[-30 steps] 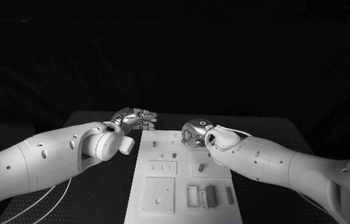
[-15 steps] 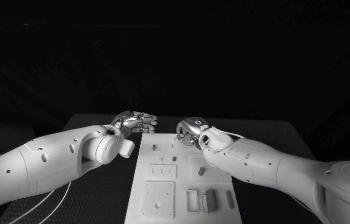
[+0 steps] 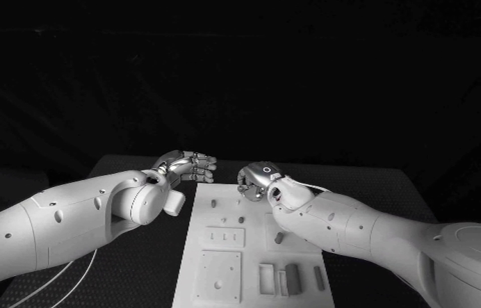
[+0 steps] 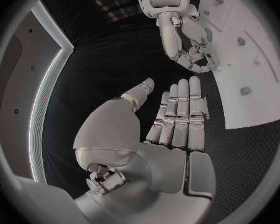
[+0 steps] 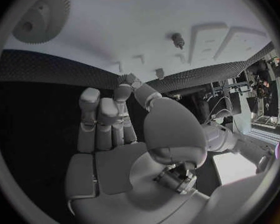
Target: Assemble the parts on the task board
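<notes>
Left hand (image 3: 188, 166) empty, fingers straight, beside task board (image 3: 222, 259). Right hand (image 3: 256, 181) curled over board's far edge, holding a small part at its fingertips.

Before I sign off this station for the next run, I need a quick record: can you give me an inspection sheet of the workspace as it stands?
Surface: black table, textured top.
Job's things: white task board lies flat in the middle; small parts sit in its near recesses, pegs stand further up.
Clutter: nothing seen.
Hands: left hand off the board's far left corner, fingers together, holding nothing; right hand over the board's far end, fingers partly curled, a small part between thumb and fingertip.
Cables: pale cables run under the left arm; a thin one along the right wrist.
Surroundings: dark backdrop.
</notes>
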`<action>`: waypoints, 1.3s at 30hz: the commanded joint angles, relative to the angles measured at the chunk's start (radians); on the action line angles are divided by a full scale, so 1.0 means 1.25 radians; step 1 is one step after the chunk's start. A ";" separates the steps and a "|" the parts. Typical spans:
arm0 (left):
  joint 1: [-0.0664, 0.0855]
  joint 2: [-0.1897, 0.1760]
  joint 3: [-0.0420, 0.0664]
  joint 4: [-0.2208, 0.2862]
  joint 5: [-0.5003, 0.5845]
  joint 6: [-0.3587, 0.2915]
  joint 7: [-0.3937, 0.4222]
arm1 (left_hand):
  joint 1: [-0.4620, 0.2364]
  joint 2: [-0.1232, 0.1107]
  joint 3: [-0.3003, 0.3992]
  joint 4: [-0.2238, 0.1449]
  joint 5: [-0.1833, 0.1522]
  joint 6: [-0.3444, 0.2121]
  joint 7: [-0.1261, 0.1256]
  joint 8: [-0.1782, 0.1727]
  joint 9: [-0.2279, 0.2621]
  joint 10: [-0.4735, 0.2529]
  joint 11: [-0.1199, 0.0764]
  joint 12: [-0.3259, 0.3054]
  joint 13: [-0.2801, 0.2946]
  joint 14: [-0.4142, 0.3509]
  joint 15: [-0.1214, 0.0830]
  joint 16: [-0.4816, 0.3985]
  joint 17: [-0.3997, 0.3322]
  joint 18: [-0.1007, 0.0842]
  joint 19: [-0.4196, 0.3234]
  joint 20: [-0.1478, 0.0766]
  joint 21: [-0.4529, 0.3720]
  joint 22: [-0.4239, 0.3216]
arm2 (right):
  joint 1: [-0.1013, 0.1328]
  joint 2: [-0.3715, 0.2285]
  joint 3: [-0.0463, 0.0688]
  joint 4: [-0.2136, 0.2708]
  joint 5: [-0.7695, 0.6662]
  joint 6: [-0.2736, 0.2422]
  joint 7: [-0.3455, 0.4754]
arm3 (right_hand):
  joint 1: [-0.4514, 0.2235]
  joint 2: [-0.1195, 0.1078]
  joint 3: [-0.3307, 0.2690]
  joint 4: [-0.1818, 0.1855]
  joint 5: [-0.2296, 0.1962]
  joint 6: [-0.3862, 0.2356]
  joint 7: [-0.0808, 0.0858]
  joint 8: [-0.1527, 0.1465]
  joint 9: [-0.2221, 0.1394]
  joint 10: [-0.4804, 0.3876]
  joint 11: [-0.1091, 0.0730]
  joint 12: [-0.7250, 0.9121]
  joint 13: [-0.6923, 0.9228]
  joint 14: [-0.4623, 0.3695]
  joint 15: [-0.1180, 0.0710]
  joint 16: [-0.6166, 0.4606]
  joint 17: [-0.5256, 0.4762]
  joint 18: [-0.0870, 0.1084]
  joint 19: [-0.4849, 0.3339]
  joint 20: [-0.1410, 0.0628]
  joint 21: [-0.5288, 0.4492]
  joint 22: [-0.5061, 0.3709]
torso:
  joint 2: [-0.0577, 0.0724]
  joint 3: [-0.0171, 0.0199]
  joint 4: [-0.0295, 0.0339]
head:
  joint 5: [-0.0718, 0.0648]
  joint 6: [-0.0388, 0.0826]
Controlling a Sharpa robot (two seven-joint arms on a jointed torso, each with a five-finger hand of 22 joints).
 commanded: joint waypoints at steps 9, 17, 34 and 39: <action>0.011 0.003 0.001 0.009 -0.007 0.000 0.011 | -0.009 0.000 0.001 -0.007 0.005 -0.002 0.001 0.000 -0.002 0.004 0.000 -0.006 0.002 0.001 0.001 -0.008 0.003 0.009 0.000 0.005 -0.007 0.002 | 0.000 0.006 0.000 -0.010 -0.019 0.007 -0.005 | 0.006 -0.003 0.007 0.001 0.005 0.012 0.007 0.000 0.000 0.009 0.000 -0.005 0.002 -0.003 -0.005 0.005 0.001 0.049 -0.001 -0.002 0.003 0.017 | 0.012 -0.0052 0.0096 | -0.006 0.002; 0.012 0.003 0.001 0.008 -0.008 0.001 0.011 | -0.010 0.000 0.002 -0.008 0.005 -0.002 0.001 0.000 -0.002 0.004 0.000 -0.006 0.002 0.001 0.002 -0.010 0.004 0.009 -0.001 0.005 -0.008 0.002 | 0.000 0.004 0.000 -0.015 -0.032 0.000 -0.018 | 0.006 -0.003 0.008 0.000 0.005 0.012 0.007 0.000 0.000 0.009 0.000 -0.005 0.002 -0.003 -0.004 0.005 0.001 0.049 -0.001 -0.002 0.004 0.017 | 0.011 -0.0058 0.0100 | -0.005 0.001; 0.012 0.001 0.001 0.007 -0.008 -0.001 0.011 | -0.012 0.000 0.004 -0.010 0.005 -0.002 0.001 0.000 -0.002 0.004 0.000 -0.008 0.002 0.001 0.002 -0.013 0.006 0.009 -0.001 0.005 -0.009 0.003 | 0.000 -0.003 -0.001 -0.014 -0.044 0.037 -0.029 | 0.006 -0.005 0.010 0.001 0.005 0.013 0.007 -0.001 -0.001 0.012 0.000 -0.006 0.003 -0.002 -0.004 0.006 0.002 0.049 0.000 -0.001 0.006 0.017 | 0.013 -0.0054 0.0088 | -0.004 0.001; 0.013 0.001 0.001 0.007 -0.008 0.000 0.011 | -0.012 0.000 0.004 -0.010 0.005 -0.002 0.001 0.000 -0.002 0.004 0.000 -0.008 0.002 0.001 0.002 -0.013 0.006 0.009 -0.001 0.006 -0.009 0.003 | 0.000 -0.003 -0.001 -0.012 -0.045 0.040 -0.030 | 0.006 -0.005 0.011 0.001 0.005 0.013 0.008 -0.001 -0.001 0.012 0.000 -0.007 0.003 -0.002 -0.004 0.007 0.002 0.049 -0.001 -0.001 0.006 0.017 | 0.014 -0.0052 0.0090 | -0.004 0.000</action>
